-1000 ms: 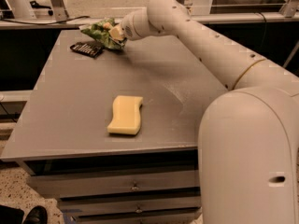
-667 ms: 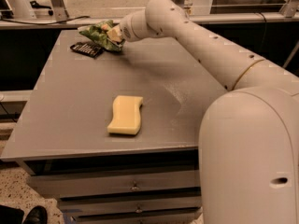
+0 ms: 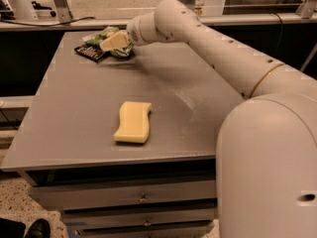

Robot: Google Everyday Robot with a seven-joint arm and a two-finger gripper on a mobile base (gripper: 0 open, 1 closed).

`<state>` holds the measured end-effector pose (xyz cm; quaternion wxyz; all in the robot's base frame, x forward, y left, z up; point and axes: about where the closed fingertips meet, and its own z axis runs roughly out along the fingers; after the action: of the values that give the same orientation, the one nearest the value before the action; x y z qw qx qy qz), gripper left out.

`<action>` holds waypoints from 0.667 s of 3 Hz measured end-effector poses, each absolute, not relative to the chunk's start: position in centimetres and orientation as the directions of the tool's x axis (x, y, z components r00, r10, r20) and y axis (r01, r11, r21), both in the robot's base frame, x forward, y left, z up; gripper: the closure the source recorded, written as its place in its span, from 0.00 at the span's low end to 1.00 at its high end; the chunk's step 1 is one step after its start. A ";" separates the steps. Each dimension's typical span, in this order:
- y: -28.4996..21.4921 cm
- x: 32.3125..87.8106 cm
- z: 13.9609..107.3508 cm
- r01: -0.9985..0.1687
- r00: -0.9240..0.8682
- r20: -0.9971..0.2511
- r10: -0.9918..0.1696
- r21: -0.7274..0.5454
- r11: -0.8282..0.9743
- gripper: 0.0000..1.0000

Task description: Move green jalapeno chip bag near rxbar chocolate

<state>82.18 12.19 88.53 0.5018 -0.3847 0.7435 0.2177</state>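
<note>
Room: I am looking at a workshop floor with metal frame legs and a low rail beyond the far edge of the work surface.
Bench: a grey flat-topped bench with a stack of drawers under its front edge.
Arm: the cream-white jointed arm reaches from the near right across to the far left corner of the bench.
Gripper: the gripper sits at that far left corner, right on top of the bag. I cannot tell whether it is spread or pinching.
Bag: the green jalapeno chip bag, a crinkly bright-green snack bag with pale edges, lies directly under and around the gripper. Green shows on both its left and its near side.
Bar: the rxbar chocolate, a small flat near-black wrapped bar, lies just to the left and slightly nearer than the gripper. Its long axis runs diagonally, and its far end touches or tucks under the bag.
Key relation: in my judgement the bag is already beside the bar, so what remains is a retreat.
Other item: a pale yellow wavy foam sponge lies mid-bench, well apart from both.
</note>
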 end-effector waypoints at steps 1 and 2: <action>10.8 81.4 89.2 -0.784 -0.180 -0.932 -0.314 -0.057 0.618 0.00; 6.6 80.2 90.2 -0.762 -0.141 -0.952 -0.272 -0.071 0.644 0.00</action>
<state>80.21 6.57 90.19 0.5487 -0.3581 0.7218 0.2229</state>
